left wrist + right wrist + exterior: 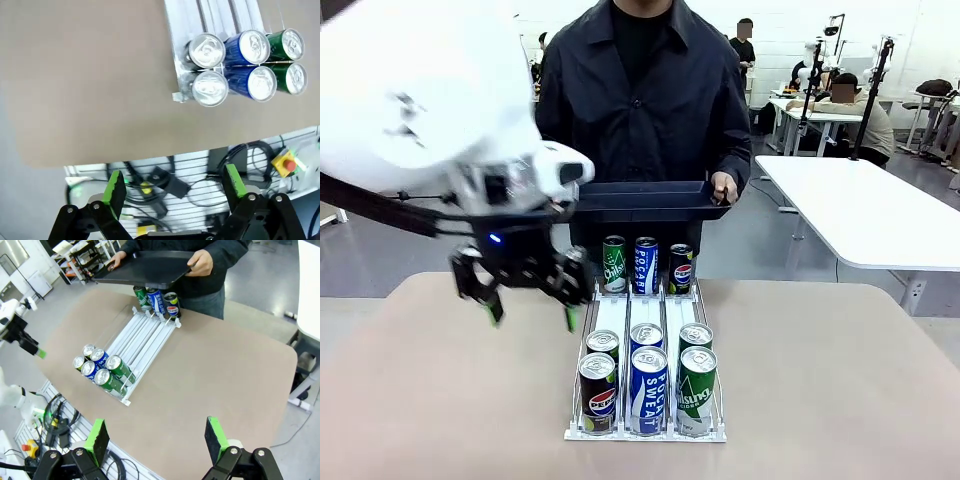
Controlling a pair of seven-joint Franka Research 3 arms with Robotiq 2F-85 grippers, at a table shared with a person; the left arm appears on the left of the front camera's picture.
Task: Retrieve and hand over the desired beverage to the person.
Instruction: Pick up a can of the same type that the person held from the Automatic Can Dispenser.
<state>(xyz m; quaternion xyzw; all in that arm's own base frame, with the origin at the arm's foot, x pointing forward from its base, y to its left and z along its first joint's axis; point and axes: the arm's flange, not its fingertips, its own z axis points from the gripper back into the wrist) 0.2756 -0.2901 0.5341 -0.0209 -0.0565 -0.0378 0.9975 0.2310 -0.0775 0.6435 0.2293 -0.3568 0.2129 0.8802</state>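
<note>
Two tools, both spread wide and holding nothing. The right tool [156,439] hangs high over the robot-side edge of the table [820,380], well apart from the drinks. The left tool [532,312] hovers fingers-down high up to the left of the rack [646,310], around its near end.

Key relation: the near cans lie to the left tool's right and a bit ahead, away from the robot. They stand upright, long axis vertical, tops up, and the rack lanes run near to far. The left arm is clearly the nearer one, so my guess is it makes the pick.

Count is nine cans. Six sit in the near block, two touching rows of three: front row Pepsi can [597,392], Pocari Sweat can [648,390], green can [696,390], with three more right behind. Three stand at the far end: far green can [613,265], far blue can [646,265], far Pepsi can [680,268]. By colour that looks like three dark, three blue, three green.

Just past them is one black tray [640,200], held level in both hands by the person [645,90]. Which drink is wanted, cannot tell
</note>
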